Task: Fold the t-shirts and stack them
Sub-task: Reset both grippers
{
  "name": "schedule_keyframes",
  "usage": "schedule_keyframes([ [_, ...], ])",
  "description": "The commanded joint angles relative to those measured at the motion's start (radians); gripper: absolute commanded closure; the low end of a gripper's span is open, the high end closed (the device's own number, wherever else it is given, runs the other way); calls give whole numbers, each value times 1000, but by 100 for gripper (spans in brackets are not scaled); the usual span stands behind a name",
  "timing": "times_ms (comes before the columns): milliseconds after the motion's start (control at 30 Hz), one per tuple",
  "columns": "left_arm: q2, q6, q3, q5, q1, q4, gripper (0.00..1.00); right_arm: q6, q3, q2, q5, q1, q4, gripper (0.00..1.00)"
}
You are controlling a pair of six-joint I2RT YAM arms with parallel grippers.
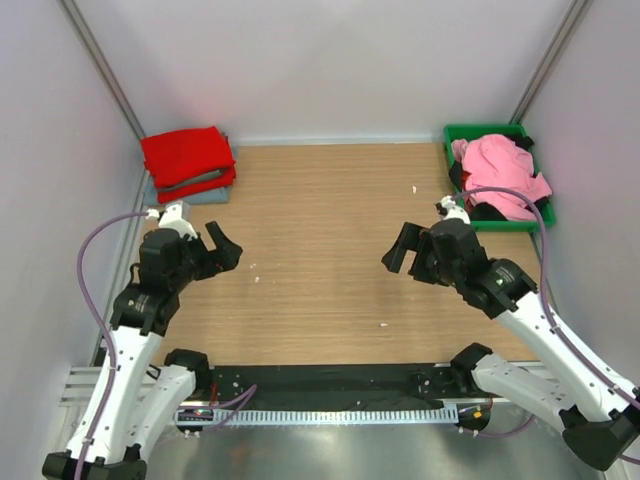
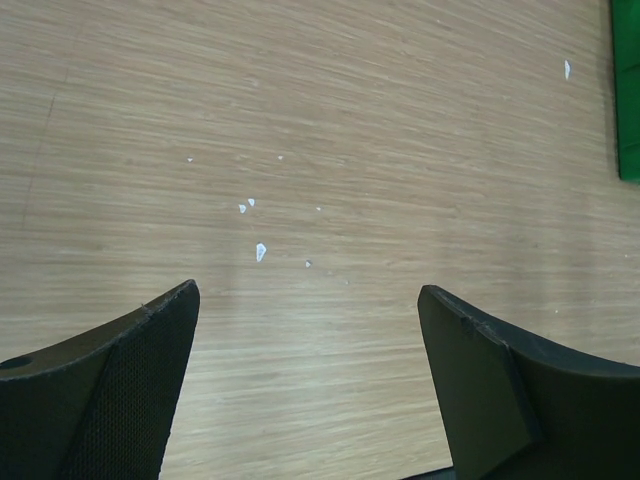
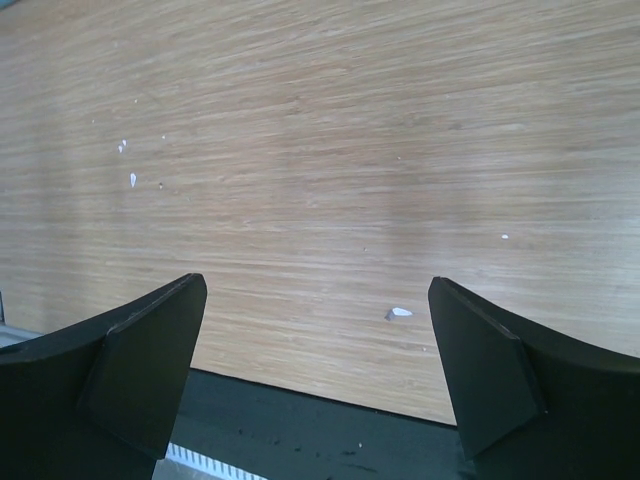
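Left gripper (image 1: pixel 215 255): jaws spread wide, nothing between them. Its wrist view (image 2: pixel 308 300) shows bare wooden table (image 2: pixel 330 120), a few white specks (image 2: pixel 260 251) and an edge of the green bin. Right gripper (image 1: pixel 408 255): jaws likewise wide apart and empty (image 3: pixel 318 290), hovering over the near right of the table.

Moving outward, we find the cloth in two places. At the far left corner lies a folded stack, with a bright red t-shirt (image 1: pixel 185 155) on top and grey-blue folded layers (image 1: pixel 205 193) showing under its near edge. At the far right corner, the green bin (image 1: pixel 480 132) holds a crumpled pink t-shirt (image 1: pixel 500 170) heaped over a dark shirt (image 1: pixel 487 211). We cannot tell how many more lie beneath.

Handling, as we judge it:
- The shirts are light, limp and not fragile, and will drape and bunch when lifted.
- The pink one sits nearest the right gripper. A pinch on a raised fold at the top of the heap should lift it.
- The layer below may snag and come along.
- To spread it, we would take hold at a shoulder seam or hem corner.
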Motion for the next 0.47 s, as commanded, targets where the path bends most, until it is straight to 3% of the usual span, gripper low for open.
schedule_keyframes([
  [0, -39, 18, -11, -69, -67, 6, 8, 76, 32, -66, 113, 1, -48, 0],
  [133, 25, 25, 9, -92, -127, -32, 7, 141, 19, -96, 176, 3, -85, 0],
  [433, 64, 29, 23, -87, -130, -46, 9, 172, 35, -73, 199, 3, -58, 0],
])
